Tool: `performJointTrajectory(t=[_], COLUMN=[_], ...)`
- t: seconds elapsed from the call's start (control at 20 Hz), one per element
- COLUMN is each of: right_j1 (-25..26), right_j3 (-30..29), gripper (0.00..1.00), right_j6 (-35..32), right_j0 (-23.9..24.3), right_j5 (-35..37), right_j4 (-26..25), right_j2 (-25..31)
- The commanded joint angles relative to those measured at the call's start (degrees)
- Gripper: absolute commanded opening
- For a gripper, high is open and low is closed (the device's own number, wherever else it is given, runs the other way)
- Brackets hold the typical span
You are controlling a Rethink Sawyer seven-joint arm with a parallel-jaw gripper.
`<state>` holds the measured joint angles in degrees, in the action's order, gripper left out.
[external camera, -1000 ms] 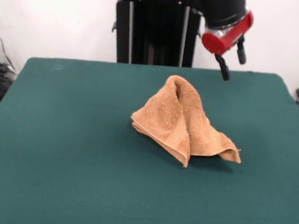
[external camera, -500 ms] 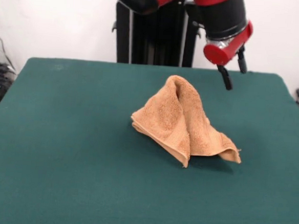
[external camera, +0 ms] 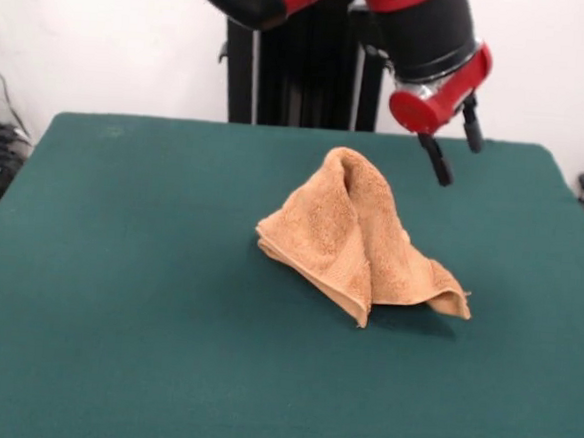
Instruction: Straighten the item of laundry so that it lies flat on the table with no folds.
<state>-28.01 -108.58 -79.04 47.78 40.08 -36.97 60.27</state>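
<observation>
towel (external camera: pixel 363 239) bunched on table (external camera: pixel 118 267), open jaws above, apart

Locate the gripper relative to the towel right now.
In the front view the gripper hangs in the air, fingers open, above and to the right of the peak of the bunched orange towel, not touching it.

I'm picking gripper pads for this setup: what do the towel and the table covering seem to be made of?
The towel looks like orange-tan terry cloth, probably cotton: a fuzzy, looped, matte surface, with soft folds that hold a peak. The table is covered in dark green cloth that looks like felt: flat, even and without shine. The fibre of either cannot be told for certain.
</observation>
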Motion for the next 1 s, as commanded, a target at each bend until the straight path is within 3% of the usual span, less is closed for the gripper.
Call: performJointTrajectory(t=[0.05,1.0], right_j1=[1.17,5.55], right_j3=[7.52,15.93], gripper=[1.0,1.0], right_j6=[7.08,9.94], right_j0=[-2.31,-3.79], right_j5=[2.13,3.32], right_j4=[-2.32,-6.53], right_j2=[-3.01,-5.86])
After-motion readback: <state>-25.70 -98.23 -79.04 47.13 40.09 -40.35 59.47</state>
